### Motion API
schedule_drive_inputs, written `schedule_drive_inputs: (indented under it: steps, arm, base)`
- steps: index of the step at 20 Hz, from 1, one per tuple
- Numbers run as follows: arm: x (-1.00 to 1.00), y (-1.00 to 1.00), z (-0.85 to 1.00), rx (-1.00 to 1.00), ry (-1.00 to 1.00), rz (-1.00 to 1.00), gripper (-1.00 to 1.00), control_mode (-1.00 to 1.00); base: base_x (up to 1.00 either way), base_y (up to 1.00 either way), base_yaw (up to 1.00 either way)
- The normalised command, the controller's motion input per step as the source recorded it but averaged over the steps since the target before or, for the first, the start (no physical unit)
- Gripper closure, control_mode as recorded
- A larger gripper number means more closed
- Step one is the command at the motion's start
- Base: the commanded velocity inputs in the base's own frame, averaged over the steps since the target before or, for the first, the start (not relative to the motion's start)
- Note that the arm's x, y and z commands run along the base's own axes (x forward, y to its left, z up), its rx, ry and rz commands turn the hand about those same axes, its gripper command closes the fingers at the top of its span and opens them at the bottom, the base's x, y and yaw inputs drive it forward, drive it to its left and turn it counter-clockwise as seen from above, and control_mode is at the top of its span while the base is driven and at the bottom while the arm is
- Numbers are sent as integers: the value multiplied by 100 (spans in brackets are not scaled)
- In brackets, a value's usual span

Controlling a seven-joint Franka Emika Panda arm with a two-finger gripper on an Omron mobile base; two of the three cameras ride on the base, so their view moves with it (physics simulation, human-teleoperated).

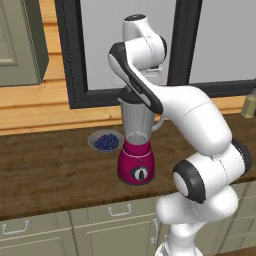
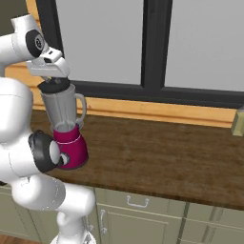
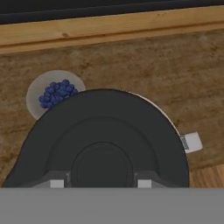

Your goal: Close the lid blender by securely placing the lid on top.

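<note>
In the hand view the flat, round, dark grey lid (image 3: 105,140) filled the lower middle of the frame, and the two dark fingers (image 3: 57,183) stood at its central knob, one on each side, narrowly set and apparently clamped on it. In the right base view the lid (image 2: 53,86) was at the top of the jar, in the upper left of the frame, with the gripper (image 2: 50,71) directly above it. I could not tell if the lid was fully seated or only resting on the rim.

The blender with the magenta-red rounded base and tall clear grey jar (image 1: 136,150) stood on the brown wooden countertop (image 1: 50,175), in the middle of the left base view. A thin pale arc of the jar mouth showed past the lid's upper right edge in the hand view, so the lid seemed a little off centre.

To do this step well, I think the lid should first be centred over the mouth, kept level, and pressed straight down before the fingers open. A tilted push could tip the jar.

The small grey bowl of blueberries (image 1: 105,141) was just beside the blender, to its left.
</note>
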Motion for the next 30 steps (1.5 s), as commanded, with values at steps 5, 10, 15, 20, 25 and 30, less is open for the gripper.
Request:
schedule_drive_inputs:
  steps: [5, 10, 15, 20, 25, 30]
  arm:
    - [-19, -21, -7, 0, 0, -16, 100, -100]
    - [-1, -6, -8, 0, 0, -16, 100, -100]
    - [0, 0, -4, 1, -1, -7, 100, -100]
    - [11, -7, -5, 0, -6, -1, 100, -100]
    - [21, -8, -3, 0, -8, 0, 100, -100]
    - [3, 3, 0, 0, -5, 0, 100, -100]
  base:
    - [0, 0, 0]
    - [0, 0, 0]
    - [0, 0, 0]
    - [0, 0, 0]
    - [0, 0, 0]
    - [0, 0, 0]
